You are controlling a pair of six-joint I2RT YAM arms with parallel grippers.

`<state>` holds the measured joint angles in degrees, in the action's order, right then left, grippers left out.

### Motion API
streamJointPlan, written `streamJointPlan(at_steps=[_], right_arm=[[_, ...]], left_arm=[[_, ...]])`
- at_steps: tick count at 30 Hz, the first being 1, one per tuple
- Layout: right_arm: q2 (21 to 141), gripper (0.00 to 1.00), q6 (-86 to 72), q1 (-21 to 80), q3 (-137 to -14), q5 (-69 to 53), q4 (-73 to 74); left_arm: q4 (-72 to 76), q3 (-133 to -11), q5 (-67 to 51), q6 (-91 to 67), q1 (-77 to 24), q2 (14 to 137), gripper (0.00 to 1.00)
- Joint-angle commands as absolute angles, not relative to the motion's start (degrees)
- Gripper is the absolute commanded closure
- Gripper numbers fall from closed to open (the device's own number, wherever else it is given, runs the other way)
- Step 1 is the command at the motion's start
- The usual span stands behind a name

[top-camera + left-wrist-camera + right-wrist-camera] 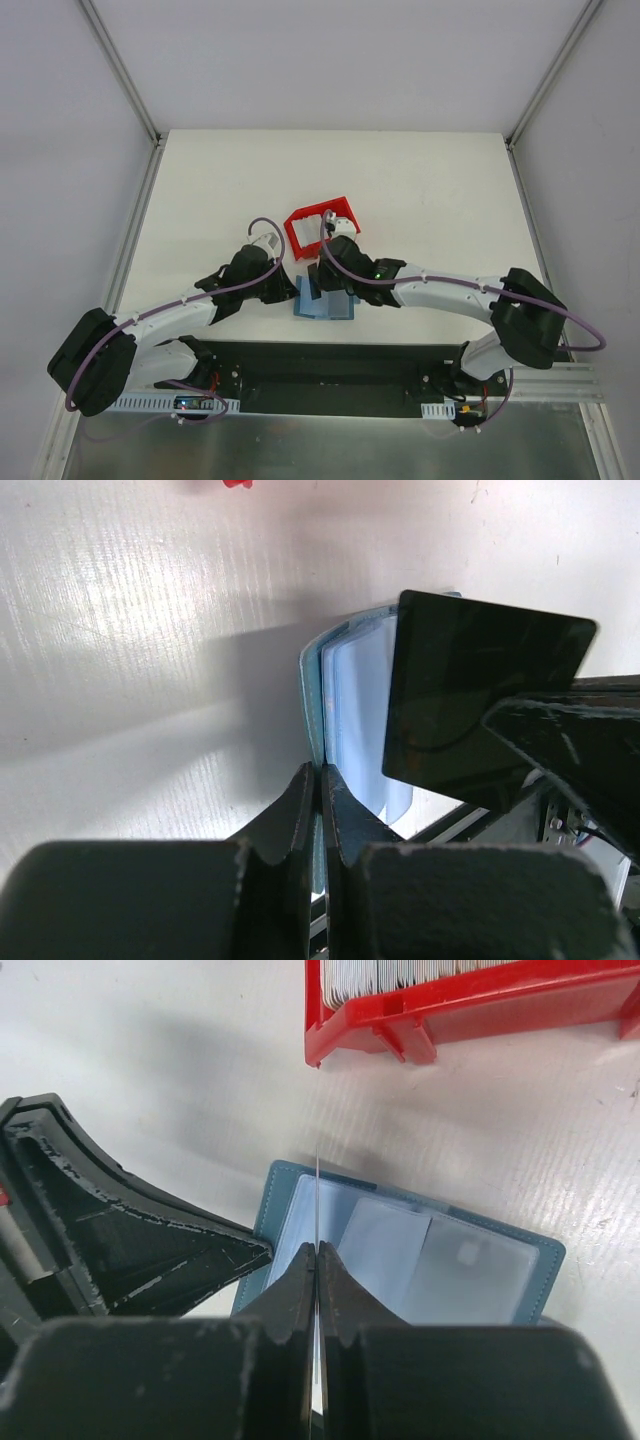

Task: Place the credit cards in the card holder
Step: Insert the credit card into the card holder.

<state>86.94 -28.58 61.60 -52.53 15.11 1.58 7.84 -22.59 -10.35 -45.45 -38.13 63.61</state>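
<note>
- The right hand (317, 1252) is pressed together on a single card (480, 690). It holds the card upright, so the right wrist view shows only its thin edge.
- The card hangs over the left part of the open wallet (470, 1265), above the clear inner pockets. I cannot tell whether its lower edge touches a pocket.
- The left hand (319, 772) is pinched shut on the wallet's left edge, with the teal cover gripped between its fingers.
- The two hands sit close together, the left one just left of the card.
- The wallet lies open on the table (420, 190), at the near middle, its pale blue pockets facing up.
- Just beyond the wallet, on the far side, stands a red bin (480, 1005), apart from the wallet.
- A stack of cards (400, 975) stands on edge inside the bin.
</note>
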Motion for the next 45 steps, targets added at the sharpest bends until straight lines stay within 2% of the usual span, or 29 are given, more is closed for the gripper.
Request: streamJointPlan(at_steps=[1,8,17,22,27,45], right_arm=[[82.7,1.00,-25.7,61.9,-54.1,16.3,2.5],[80.2,0.99,-24.7,60.3,-53.5,11.3,0.9],[73.7,1.00,-27.5,55.0,-46.3,1.8,-2.6],[76.2,1.00,-33.0,53.2,-42.5,-5.4,-5.6],[76.5,1.00,-38.2,51.4,-35.3,-6.8,-14.1],[84.6,1.00,-46.2,48.3,-26.1,-11.6,-32.3]], left_arm=[[8.4,-21.9,-9.5,-44.7,-37.7,64.1,1.00],[7.2,-21.6,-7.0,-45.4,-37.7,68.3,1.00],[7.2,-21.2,-6.8,-47.1,-37.7,71.2,1.00],[7.2,-21.2,-6.5,-47.3,-37.7,70.8,1.00],[7.2,-20.7,-6.4,-48.2,-37.7,70.3,1.00],[7.7,-19.0,-6.2,-49.8,-37.7,68.9,1.00]])
